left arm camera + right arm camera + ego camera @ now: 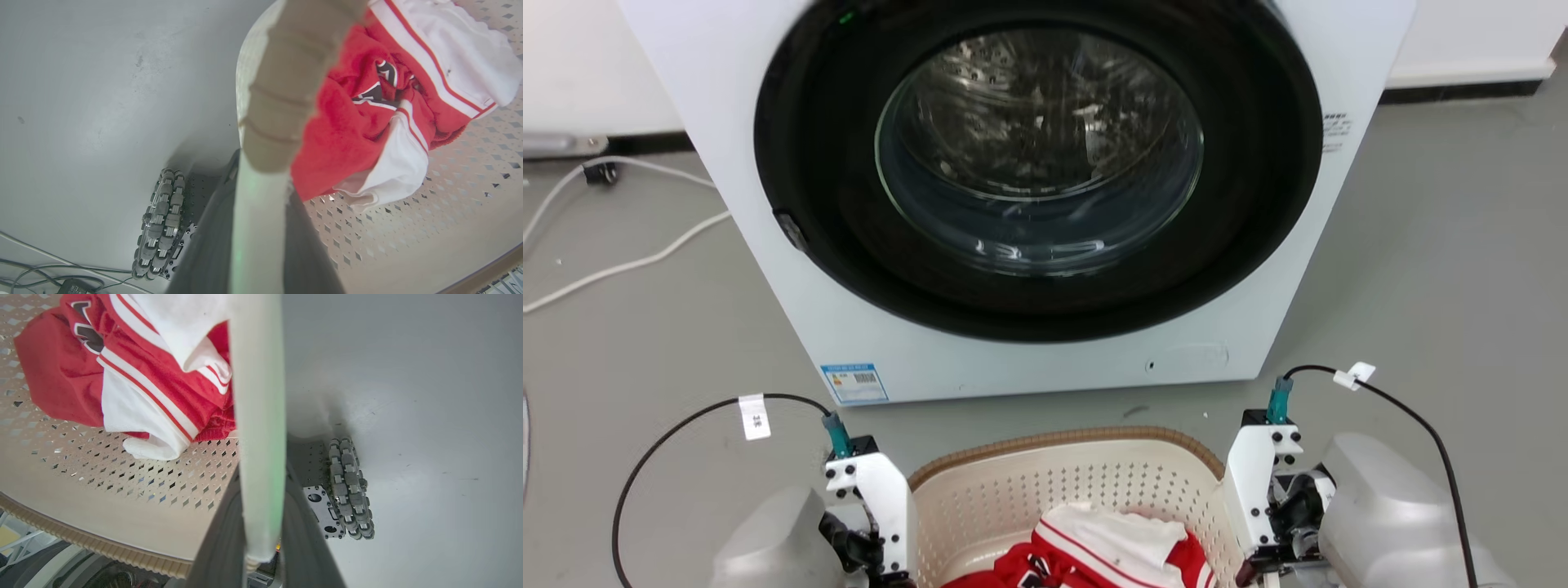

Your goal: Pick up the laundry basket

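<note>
The cream-white perforated plastic laundry basket (1062, 482) with a brown woven-look rim lies at the bottom of the head view, just before the white front-loading washing machine (1037, 163), and holds a crumpled red-and-white fabric garment (1115, 547). The left gripper (261, 179) has its two dark fingers set close on either side of the basket's white side handle, and the right gripper (262, 473) likewise on the opposite handle. Both appear clamped on the handles, though the contact is blurred at close range.

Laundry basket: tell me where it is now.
Head view, bottom centre: the laundry basket sits between the left gripper and right gripper, in front of the washing machine.
</note>
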Available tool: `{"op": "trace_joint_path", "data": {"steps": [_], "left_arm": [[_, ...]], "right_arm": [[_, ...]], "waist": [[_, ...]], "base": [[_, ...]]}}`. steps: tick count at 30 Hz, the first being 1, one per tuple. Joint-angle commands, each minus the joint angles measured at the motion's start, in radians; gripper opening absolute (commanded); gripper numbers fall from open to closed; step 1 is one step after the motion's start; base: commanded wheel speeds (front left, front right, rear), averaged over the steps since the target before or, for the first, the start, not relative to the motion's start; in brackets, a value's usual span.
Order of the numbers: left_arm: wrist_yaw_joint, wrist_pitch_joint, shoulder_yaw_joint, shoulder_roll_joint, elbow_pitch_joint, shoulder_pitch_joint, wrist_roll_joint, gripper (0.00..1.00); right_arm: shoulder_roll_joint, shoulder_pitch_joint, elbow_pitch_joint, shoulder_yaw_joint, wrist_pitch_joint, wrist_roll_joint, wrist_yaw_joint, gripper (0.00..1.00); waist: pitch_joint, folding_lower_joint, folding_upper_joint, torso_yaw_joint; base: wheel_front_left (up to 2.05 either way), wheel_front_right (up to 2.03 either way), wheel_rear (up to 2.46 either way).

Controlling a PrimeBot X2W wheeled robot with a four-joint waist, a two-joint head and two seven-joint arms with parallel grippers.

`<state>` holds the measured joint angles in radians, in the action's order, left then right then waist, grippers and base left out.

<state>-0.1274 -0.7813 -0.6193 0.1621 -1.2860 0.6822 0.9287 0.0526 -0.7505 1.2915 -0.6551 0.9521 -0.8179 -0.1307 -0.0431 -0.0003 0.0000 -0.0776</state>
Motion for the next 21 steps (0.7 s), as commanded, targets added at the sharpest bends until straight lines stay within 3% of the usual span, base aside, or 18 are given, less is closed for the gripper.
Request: {"op": "trace_joint_path", "data": {"steps": [1, 21], "left_arm": [[0.0, -0.01, 0.001, 0.0, 0.002, -0.02, 0.009, 0.0], [0.005, -0.032, 0.0, -0.018, -0.002, -0.081, 0.034, 0.0]], "right_arm": [[-0.004, 0.017, -0.004, 0.009, 0.014, -0.001, 0.0, 0.0], [-0.004, 0.059, -0.004, 0.052, 0.025, 0.058, 0.0, 0.0]], "waist": [[0.036, 0.0003, 0.0, -0.003], [0.088, 0.0003, 0.0, 0.004]], "base": [[0.0, 0.0, 0.0], [0.0, 0.0, 0.0]]}}
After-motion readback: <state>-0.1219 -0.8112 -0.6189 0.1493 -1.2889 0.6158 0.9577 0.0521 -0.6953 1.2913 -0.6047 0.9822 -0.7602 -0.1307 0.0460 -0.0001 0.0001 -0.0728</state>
